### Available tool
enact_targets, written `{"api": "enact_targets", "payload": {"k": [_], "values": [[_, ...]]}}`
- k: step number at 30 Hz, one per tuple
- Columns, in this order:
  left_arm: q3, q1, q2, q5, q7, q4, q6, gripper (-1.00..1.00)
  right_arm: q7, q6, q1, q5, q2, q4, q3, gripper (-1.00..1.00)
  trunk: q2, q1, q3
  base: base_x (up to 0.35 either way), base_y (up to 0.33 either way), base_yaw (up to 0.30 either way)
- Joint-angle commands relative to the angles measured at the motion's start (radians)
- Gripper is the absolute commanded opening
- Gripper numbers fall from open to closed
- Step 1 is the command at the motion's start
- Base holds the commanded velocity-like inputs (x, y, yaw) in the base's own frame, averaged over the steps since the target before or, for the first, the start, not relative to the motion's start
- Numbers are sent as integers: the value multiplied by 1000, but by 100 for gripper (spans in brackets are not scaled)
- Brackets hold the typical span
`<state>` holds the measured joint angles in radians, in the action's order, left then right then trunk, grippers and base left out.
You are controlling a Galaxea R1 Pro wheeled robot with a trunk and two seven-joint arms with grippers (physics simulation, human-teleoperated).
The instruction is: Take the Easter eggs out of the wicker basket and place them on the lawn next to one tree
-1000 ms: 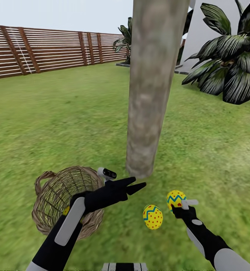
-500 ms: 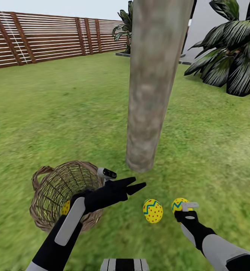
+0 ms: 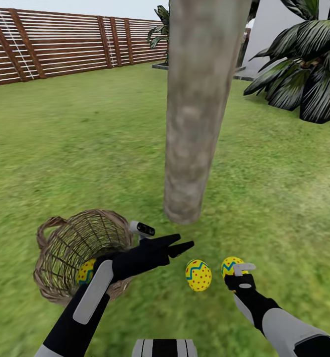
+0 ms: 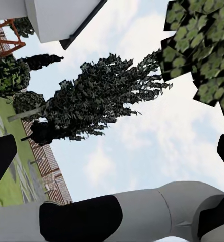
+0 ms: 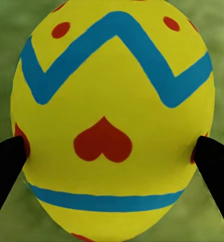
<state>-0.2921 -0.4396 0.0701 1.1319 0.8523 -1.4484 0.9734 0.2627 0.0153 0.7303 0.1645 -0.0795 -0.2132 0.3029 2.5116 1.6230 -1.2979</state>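
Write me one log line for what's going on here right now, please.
right gripper: shut on egg over lawn | second egg: on grass near tree | third egg: in wicker basket | left gripper: open, empty

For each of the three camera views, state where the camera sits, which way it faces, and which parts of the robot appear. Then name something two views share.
Head view: on the head, facing down and forward at the tree, basket and lawn; both arms show.
Left wrist view: on the left arm, facing skyward; dark fingertips and an arm show.
Right wrist view: on the right arm, facing an egg between two fingertips.
Shared: that egg appears in the head view.
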Motion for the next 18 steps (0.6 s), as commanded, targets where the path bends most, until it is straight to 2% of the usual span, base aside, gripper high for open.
{"api": "enact_targets", "payload": {"k": [1, 6, 9, 15, 18], "values": [[-1, -1, 0, 0, 2, 0, 4, 100, 5, 1, 0, 9, 0, -2, 9, -100, 0, 0, -1, 0, -300, 0], [-1, -1, 0, 0, 2, 0, 3, 100, 10, -6, 0, -16, 2, -2, 9, -100, 0, 0, -1, 0, -257, 0], [-1, -1, 0, 0, 2, 0, 2, 100, 14, -11, 0, -18, 2, -2, 9, -100, 0, 0, -1, 0, -32, 126], [-1, -1, 0, 0, 2, 0, -9, 100, 16, -11, 0, -19, 3, -2, 9, -100, 0, 0, -1, 0, -2, 271], [-1, -1, 0, 0, 2, 1, -27, 100, 16, -11, 0, -19, 2, -2, 9, -100, 0, 0, -1, 0, 0, 65]]}}
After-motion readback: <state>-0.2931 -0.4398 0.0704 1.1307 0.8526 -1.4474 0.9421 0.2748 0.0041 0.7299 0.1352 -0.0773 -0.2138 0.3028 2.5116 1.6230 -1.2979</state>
